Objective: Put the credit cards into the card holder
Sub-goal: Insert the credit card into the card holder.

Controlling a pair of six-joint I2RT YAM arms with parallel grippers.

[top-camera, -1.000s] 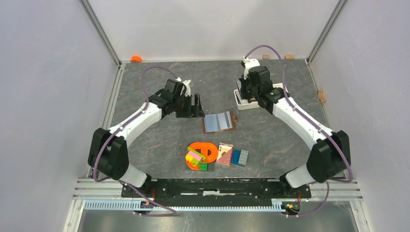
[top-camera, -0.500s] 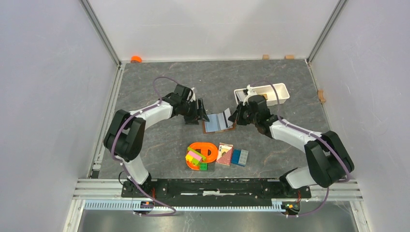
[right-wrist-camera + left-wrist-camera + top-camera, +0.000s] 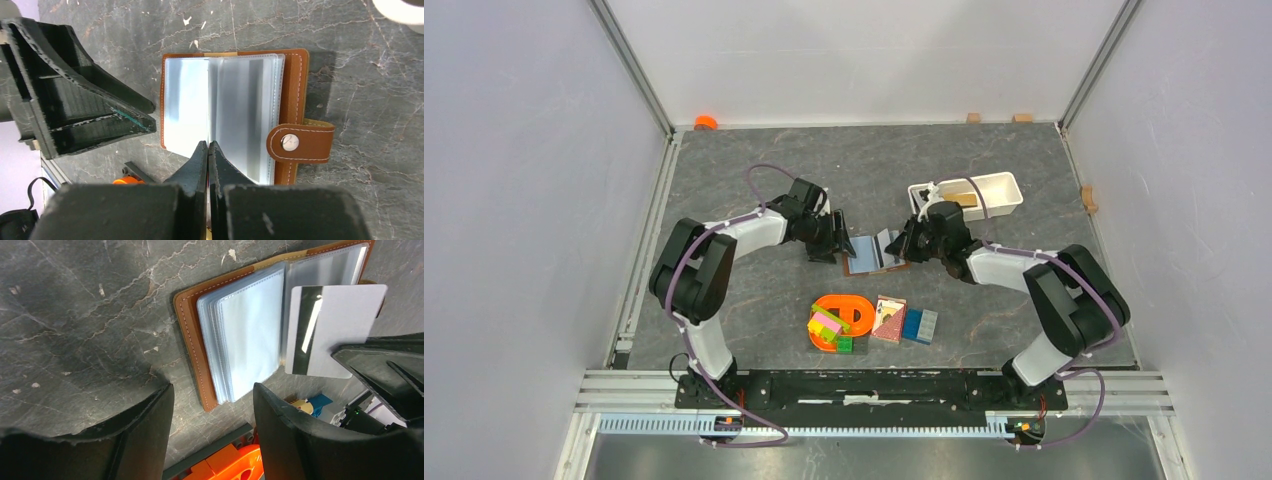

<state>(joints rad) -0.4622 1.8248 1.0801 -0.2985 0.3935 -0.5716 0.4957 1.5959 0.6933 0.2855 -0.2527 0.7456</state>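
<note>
A dark grey, marble-veined surface (image 3: pixel 754 180) lies between plain pale walls (image 3: pixel 854 60), with slanting metal posts (image 3: pixel 632 65) in the back corners and a black rail (image 3: pixel 874 385) along the near edge. A small orange object (image 3: pixel 706 122) sits in the back left corner. Small tan wooden blocks (image 3: pixel 1022 117) lie along the back and right edges.

A white oblong plastic tray (image 3: pixel 1014 190) stands at the back right and holds a tan piece (image 3: pixel 961 199) too small to identify.

The brown leather-look folding card holder (image 3: pixel 871 258) lies open and flat in the middle of the surface. Its clear plastic sleeves (image 3: pixel 245 335) are fanned upward, and its snap-button strap (image 3: pixel 300 142) sticks out on the side toward the right arm.

The right end effector (image 3: pixel 207 145) is pinched tight on a thin pale credit card with a dark stripe (image 3: pixel 332 325). It holds the card upright over the sleeves on the right half of the open holder.

The left end effector (image 3: pixel 837 243) hovers low at the holder's opposite edge, with its fingers (image 3: pixel 145 440) moderately wide and nothing between them.

Nearer the arms sit an orange ring-shaped plastic toy (image 3: pixel 856 303), a stack of bright building blocks (image 3: pixel 827 325), a red playing-card pack (image 3: pixel 887 318) and a blue and a grey block.
</note>
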